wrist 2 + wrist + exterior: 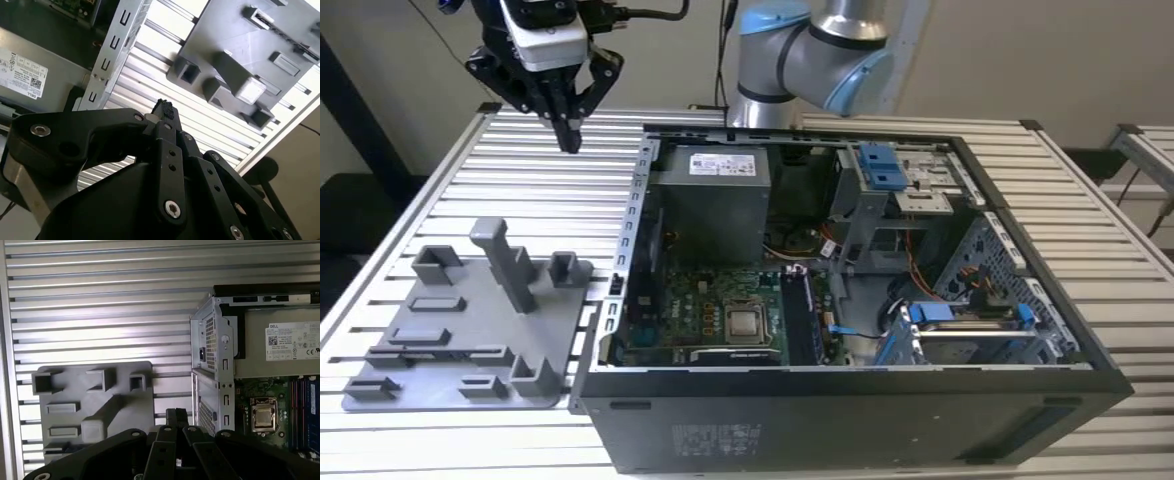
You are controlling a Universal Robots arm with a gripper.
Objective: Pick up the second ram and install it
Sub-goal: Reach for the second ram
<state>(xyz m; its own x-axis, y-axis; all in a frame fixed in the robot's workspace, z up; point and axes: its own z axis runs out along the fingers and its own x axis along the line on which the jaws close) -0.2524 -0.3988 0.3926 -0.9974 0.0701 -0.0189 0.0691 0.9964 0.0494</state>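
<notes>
Handling (judgement from the kind of part): ram should be light, stiff and thin, w/ no give, and brittle if bent or twisted. Chips on the faces and contacts along one long edge are both easy to harm. The board is smooth, so it is prob. going to slip under a light or skewed pinch. Best hold is likely across the two flat faces at mid-length, up by the edge away from the contacts, pads square to the board. Alt.: by the short ends.

Tool is hanging high over the tabletop, tips pointing down. Fingers are pressing together in both wrist views, w/ no gap and nothing btw them: closed and empty.

Ram pos.: on the plate. Plate is lying below the tool, a bit off to one side. A thin ram stick is standing in one pair of its pockets. Case is sitting below the tool on the other side, toward the exterior view's right, w/ its side panel off. Inside, the slot bank is running just beside the CPU, w/ dark long strips standing in it. These could be seated sticks or bare slots; cannot tell which. If another ram is sitting there, it is well below the tool and well apart from it, on the far side of the CPU, nowhere near the tips.
</notes>
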